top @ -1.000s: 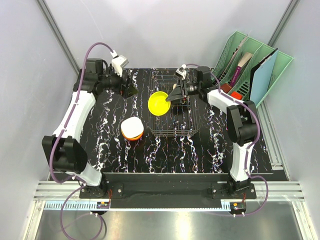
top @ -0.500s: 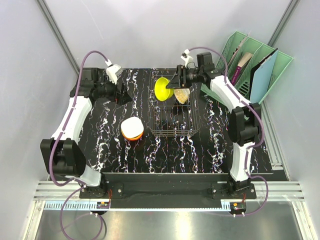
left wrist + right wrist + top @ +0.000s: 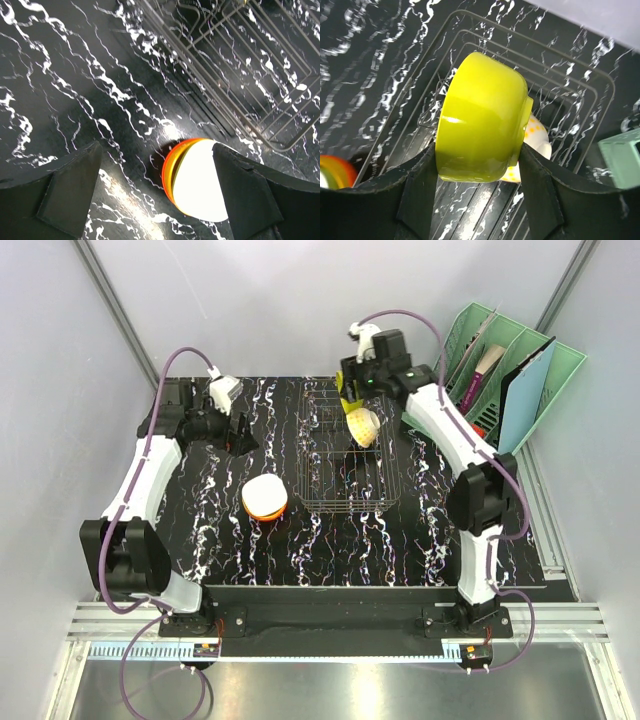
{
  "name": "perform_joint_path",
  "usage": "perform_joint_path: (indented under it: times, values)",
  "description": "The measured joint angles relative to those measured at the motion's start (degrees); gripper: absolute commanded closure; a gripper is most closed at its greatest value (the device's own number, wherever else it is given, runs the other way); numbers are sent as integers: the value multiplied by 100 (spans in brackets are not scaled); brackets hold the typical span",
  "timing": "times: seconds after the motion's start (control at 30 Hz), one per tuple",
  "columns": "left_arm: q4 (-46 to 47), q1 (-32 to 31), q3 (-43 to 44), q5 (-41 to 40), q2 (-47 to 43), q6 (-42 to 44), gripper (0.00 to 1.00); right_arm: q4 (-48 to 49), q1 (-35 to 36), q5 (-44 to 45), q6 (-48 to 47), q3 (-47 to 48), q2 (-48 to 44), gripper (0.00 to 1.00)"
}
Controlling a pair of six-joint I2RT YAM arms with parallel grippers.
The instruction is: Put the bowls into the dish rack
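So the right gripper (image 3: 480, 172) is closed on a glossy lime-yellow round bowl (image 3: 482, 125), one black finger (image 3: 422, 195) on each side of it. The bowl is tipped on its side and sits up in the air over the far end of the dark wire-grid dish rack (image 3: 345, 506), not down in it. Right under it, inside the far part of the rack, there's a white bowl with orange-yellow dots (image 3: 364, 426), also leaning on its edge. The rack itself sits around the middle of the black marble-look tabletop (image 3: 400, 540), a bit to the right. Just off its near-left corner there's a stack of bowls (image 3: 265, 497) on the table, white on top with yellow and orange edges peeking out underneath. It's close to the rack but not touching it. The left gripper (image 3: 243, 435) is over the far left of the table with its jaws spread wide and nothing between them, and its wrist camera looks down at that stack. Off to the far right, a mint-green plastic slotted file organiser (image 3: 500, 370) leans by the wall.
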Motion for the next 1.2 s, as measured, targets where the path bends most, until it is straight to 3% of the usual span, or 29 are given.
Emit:
perform_joint_path:
  times: [0.23, 0.57, 1.2]
  values:
    - [-48, 146, -258, -2, -140, 140, 5, 304, 1010, 1858, -769, 111, 256, 100]
    - [-79, 472, -439, 33, -199, 308, 5, 828, 1377, 3486, -1523, -9, 562, 100]
    - [-120, 719, -780, 223, -271, 457, 6, 1519, 2157, 4382, -2164, -496, 728, 100]
